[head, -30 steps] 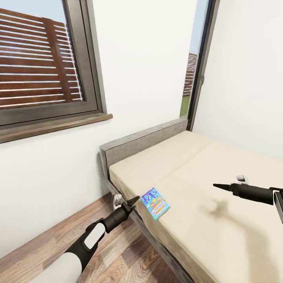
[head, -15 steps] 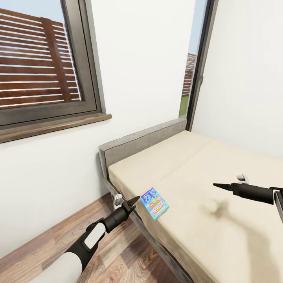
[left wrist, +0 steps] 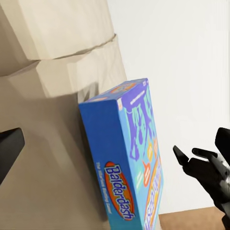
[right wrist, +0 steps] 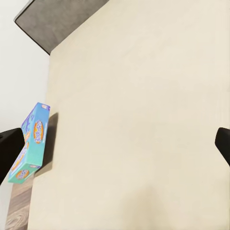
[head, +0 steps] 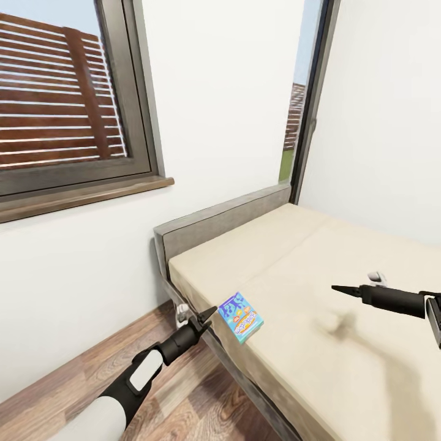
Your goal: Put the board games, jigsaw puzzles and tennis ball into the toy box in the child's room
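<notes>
One board game (head: pixel 241 316), a teal-blue flat box printed "Balderdash", lies on the beige bed (head: pixel 318 257) at its near left edge. My left gripper (head: pixel 207 316) is open just left of the box, beside the bed's edge. In the left wrist view the box (left wrist: pixel 129 163) sits beyond the spread dark fingers (left wrist: pixel 203 165), untouched. My right gripper (head: pixel 338 288) hovers open above the mattress, well right of the box. In the right wrist view the box (right wrist: pixel 29 141) lies at the mattress edge.
A grey padded headboard (head: pixel 214 223) backs the bed against the white wall. A dark-framed window (head: pixel 61 92) with a wooden sill is up at the left, and a tall narrow window (head: pixel 303 104) stands in the corner. Wood-plank floor (head: pixel 73 380) runs along the bed's left side.
The view has shifted very slightly. My left gripper stays beside the box and the right arm holds over the mattress.
</notes>
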{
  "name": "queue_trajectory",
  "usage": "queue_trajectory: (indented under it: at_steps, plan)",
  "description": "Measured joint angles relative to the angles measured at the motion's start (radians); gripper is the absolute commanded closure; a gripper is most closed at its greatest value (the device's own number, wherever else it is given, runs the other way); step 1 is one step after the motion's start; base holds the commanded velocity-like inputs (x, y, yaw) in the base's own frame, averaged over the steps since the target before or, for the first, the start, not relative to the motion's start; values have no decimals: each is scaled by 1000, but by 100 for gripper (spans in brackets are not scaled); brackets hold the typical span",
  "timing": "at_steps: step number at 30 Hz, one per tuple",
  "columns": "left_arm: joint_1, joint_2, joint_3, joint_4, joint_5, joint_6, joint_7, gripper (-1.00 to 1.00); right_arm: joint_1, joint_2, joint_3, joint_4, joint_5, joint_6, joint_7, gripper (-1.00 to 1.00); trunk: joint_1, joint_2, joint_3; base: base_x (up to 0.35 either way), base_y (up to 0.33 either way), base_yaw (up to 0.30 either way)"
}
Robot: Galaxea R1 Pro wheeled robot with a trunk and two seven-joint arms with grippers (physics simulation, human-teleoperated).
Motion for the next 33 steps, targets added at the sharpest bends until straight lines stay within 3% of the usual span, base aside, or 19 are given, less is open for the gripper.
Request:
queue_trajectory:
  at_steps: [10, 33]
  plan:
    - [10, 4, 0, 0, 0, 2, -40, -100, 0, 6, 0, -1, 1, 0, -2, -100, 0, 0, 0, 0, 0, 0]
    - [14, -6, -8, -1, -2, 5, -66, -100, 2, 8, 1, -1, 1, 0, -3, -100, 0, 0, 0, 0, 0, 0]
